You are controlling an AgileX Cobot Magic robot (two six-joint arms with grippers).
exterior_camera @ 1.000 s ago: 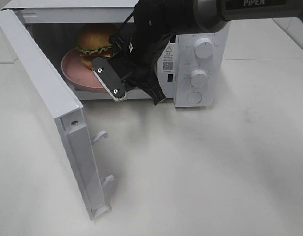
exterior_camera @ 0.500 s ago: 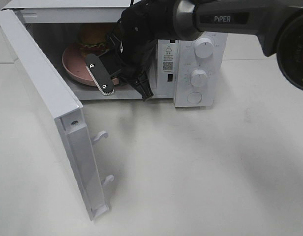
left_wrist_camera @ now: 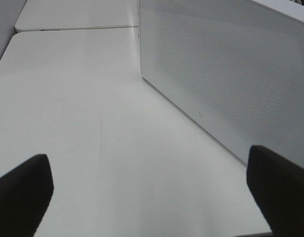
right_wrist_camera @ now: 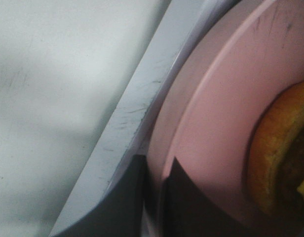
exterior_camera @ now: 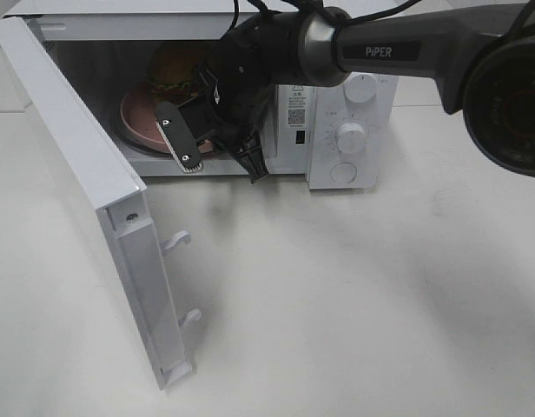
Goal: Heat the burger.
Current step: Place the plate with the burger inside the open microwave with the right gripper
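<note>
Counter: white and bare (exterior_camera: pixel 363 287), carrying one white microwave (exterior_camera: pixel 324 161) at the back.
Count: one door (exterior_camera: pixel 85 165) swung wide with two latch hooks (exterior_camera: pixel 176 240) on its edge; two knobs (exterior_camera: pixel 361 87) above one round button (exterior_camera: pixel 343 172); one burger (exterior_camera: pixel 176 69); one pink plate (exterior_camera: pixel 135 117).
Burger place: inside the microwave cavity, sitting on the pink plate.
Burger heading: bun dome up, layers stacked straight down; it is round, so no long axis to either side.
My right end effector (right_wrist_camera: pixel 154 173): fingers drawn together, clamped on the pink plate's rim at the cavity sill.
My left end effector (left_wrist_camera: pixel 149 197): fingers wide apart, nothing between them, over the counter beside the door's dotted outer face.
View differences: only my right wrist view shows the pinch on the rim; only the high view shows the knobs and hooks; it does not show my left end effector.
</note>
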